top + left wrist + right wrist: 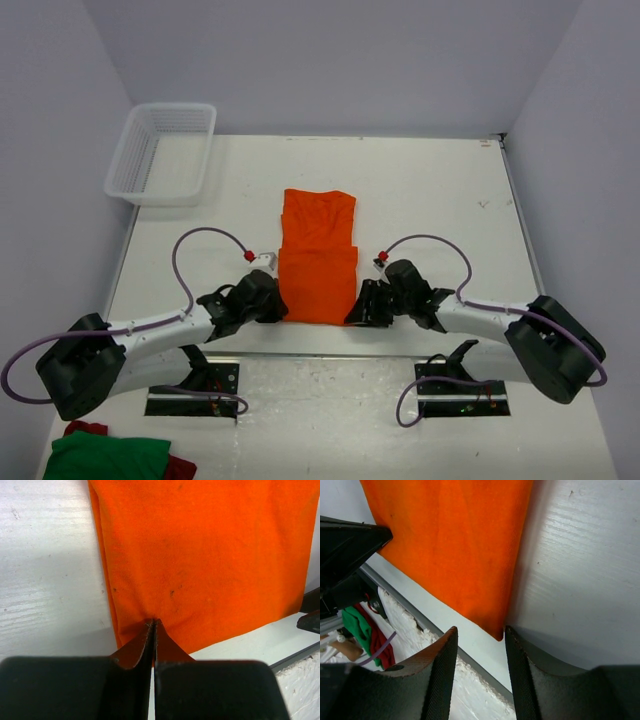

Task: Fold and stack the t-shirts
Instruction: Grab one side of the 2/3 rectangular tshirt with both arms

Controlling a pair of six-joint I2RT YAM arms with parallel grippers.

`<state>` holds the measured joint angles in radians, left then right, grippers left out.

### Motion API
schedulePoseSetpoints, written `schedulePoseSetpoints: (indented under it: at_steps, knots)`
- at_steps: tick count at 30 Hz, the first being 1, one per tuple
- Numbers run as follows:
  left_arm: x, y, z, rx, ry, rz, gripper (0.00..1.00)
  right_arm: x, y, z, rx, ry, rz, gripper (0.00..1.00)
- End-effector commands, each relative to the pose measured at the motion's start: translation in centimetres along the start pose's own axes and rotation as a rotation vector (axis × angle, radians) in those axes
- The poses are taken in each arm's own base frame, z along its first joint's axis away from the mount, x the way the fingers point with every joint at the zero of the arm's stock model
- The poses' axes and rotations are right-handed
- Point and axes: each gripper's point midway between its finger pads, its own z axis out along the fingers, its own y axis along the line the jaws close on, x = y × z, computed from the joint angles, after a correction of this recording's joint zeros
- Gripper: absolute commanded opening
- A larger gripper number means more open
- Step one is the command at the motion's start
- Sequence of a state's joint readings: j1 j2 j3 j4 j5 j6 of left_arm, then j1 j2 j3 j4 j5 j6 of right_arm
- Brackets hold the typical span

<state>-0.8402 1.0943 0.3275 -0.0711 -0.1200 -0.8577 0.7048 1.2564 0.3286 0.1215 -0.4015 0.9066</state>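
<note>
We are starting the end-to-end fold: the t-shirt (318, 262) lies as a narrow strip on the table (430, 190), stretching away ahead of both tools. Our left tool (152, 626) is clenched on the near left corner; our right tool (480, 631) is released, jaws apart, with the near right corner between them. Both arms reach low, wrists angled inward. Next, we judge, the right must pinch shut, then both lift the hem toward the far end.
</note>
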Motion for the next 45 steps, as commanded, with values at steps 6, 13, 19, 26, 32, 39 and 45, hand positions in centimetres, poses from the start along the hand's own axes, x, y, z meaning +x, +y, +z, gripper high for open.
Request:
schedulePoseSetpoints:
  at_steps: [6,13,19,26,32,39,45]
  knots:
    - [0.2,0.2,-0.1,-0.027,0.011,-0.004,0.00,-0.3,-1.4,0.9,0.047,-0.051,0.051,0.35]
    - [0.4,0.3,-0.1,-0.029,0.013,0.000,0.00,-0.6,-2.0,1.6,0.080,-0.054,0.053,0.15]
    - [-0.4,1.7,-1.3,-0.191,-0.052,0.053,0.00,-0.9,-2.6,1.7,0.125,-0.062,0.039,0.00]
    - [-2.5,1.4,-4.4,-0.342,-0.110,0.026,0.37,-1.3,-1.8,1.1,0.115,-0.077,-0.002,0.00]
    - [-0.4,2.7,-4.9,-0.401,-0.042,-0.023,0.56,-1.1,-1.6,0.7,0.101,-0.078,-0.016,0.00]
    - [1.4,1.5,-3.9,-0.286,0.016,-0.037,0.64,-0.8,-1.8,0.5,0.095,-0.082,-0.021,0.00]
    - [1.7,0.7,-2.9,-0.245,0.028,-0.032,0.66,-0.7,-1.7,0.5,0.092,-0.077,-0.019,0.00]
